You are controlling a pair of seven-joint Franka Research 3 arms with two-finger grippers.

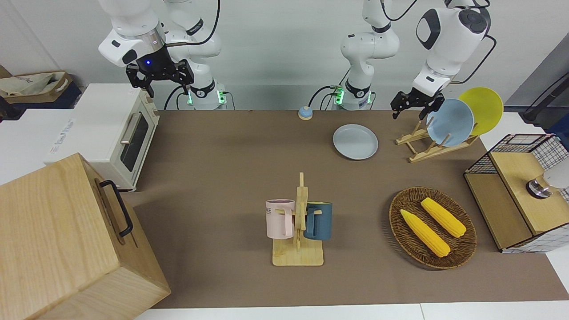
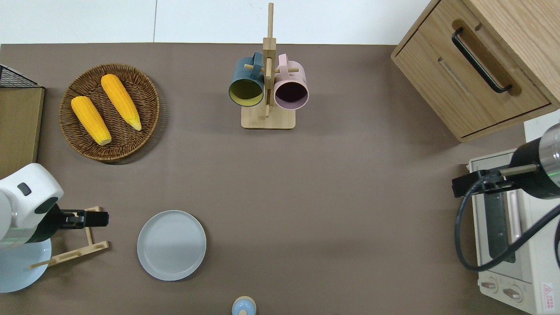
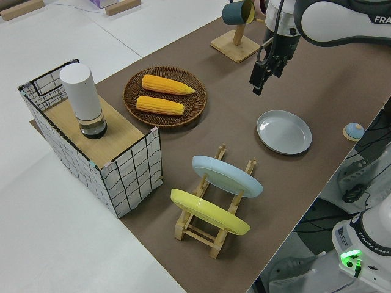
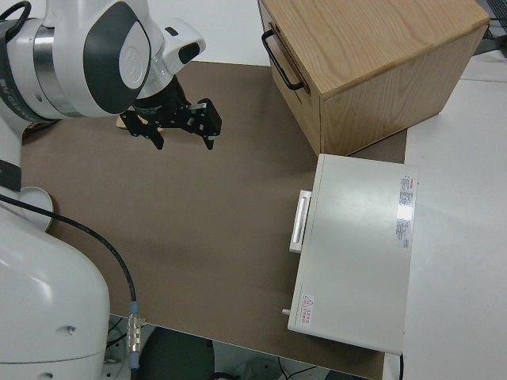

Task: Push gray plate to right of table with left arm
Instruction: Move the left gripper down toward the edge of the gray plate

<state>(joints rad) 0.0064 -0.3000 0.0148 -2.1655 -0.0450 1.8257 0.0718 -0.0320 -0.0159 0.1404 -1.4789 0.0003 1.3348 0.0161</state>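
while the overhead view hides most of the blue plate (image 2: 17, 269) under the left arm, the left side view shows it whole on the wooden rack (image 3: 211, 213). left gripper (image 1: 415, 104) hangs over that rack, empty; its fingers stand wide open. gray plate (image 2: 171, 245) lies flat on the table (image 2: 306, 197) near the robots' edge, beside the rack. right arm is parked.
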